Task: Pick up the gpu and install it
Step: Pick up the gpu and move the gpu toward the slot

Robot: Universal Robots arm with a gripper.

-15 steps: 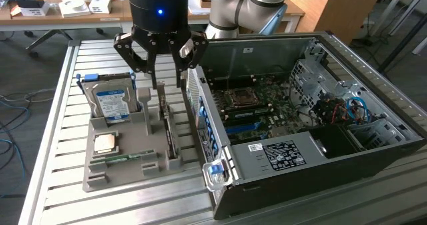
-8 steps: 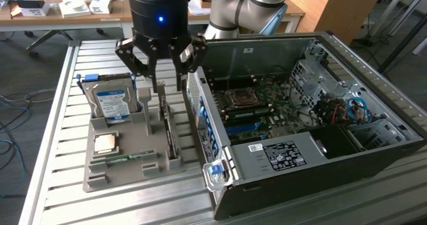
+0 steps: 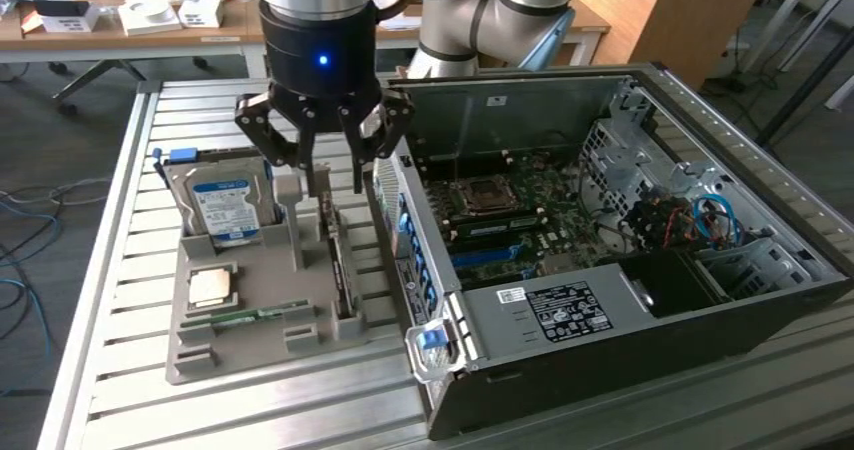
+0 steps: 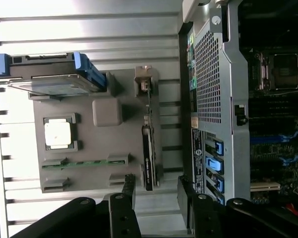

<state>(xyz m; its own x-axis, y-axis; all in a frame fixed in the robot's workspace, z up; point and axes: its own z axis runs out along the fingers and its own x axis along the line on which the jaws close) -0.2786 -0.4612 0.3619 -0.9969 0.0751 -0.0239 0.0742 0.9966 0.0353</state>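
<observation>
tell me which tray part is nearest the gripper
The gpu: the thin black card on edge beside the computer case, under the gripper; the hard drive sits aside.

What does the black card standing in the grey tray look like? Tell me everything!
The card is thin, flat and black, with a pale metal plate at one end. It stands on its long edge in a slot of the grey tray, beside the open computer case. The open pincer hangs above it; whether it touches I cannot tell.
</observation>
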